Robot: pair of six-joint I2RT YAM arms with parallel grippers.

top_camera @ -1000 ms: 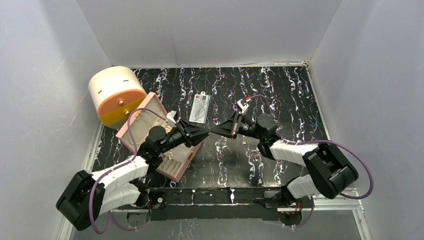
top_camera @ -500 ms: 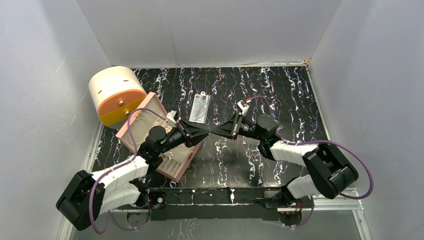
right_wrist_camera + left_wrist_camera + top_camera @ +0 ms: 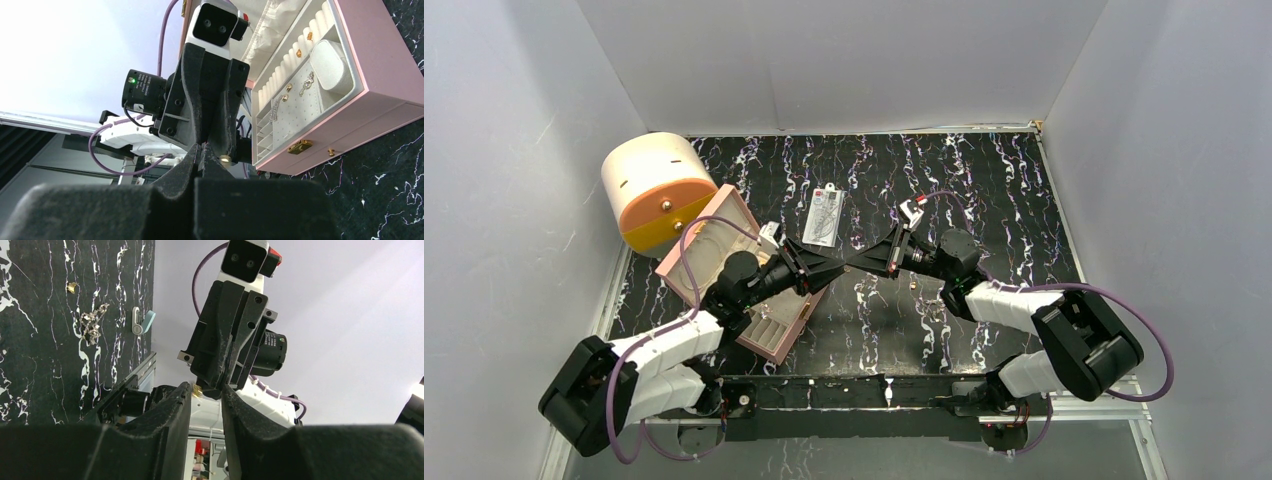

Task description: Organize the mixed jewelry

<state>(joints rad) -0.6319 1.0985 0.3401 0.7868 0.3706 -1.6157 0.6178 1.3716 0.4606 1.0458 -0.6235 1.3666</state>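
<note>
Passing in hand: by my reading, a jaw-to-jaw handover of one gold stud point(image 3: 197, 389), held in the air above the tabletop point(image 3: 984, 180).
Left jaws point(image 3: 206, 390): parted narrowly, one finger on each side of the opposing tip; nothing visibly clamped.
Right jaws point(image 3: 200, 152): pressed together. The stud sits at their tip, on the side facing one left finger; I cannot tell whether they actually pinch it.
Pink box point(image 3: 380, 60): open, close behind the left jaws and under that wrist. It is the likely destination.
Stowed pieces point(image 3: 287, 87): studs and short chains already lie in the box's white compartments.
Loose stud point(image 3: 72, 287): on the tabletop behind the right jaws.
Chain tangle point(image 3: 92, 322): on the tabletop just beside the loose stud, with a light-blue block point(image 3: 142, 322) nearby.
Progress: partly sorted, judged from what lies in the box and what lies outside it.
Next move: the left jaws should close squarely on the stud before the right jaws release it. The stud is tiny, so a slip would drop it.
Edges: the box's raised lid stands close behind the left jaws, so the swing back must clear it.
Open room: a clear packet point(image 3: 822, 218) lies beyond the meeting tips, apart from them. The enclosure walls are well away.
</note>
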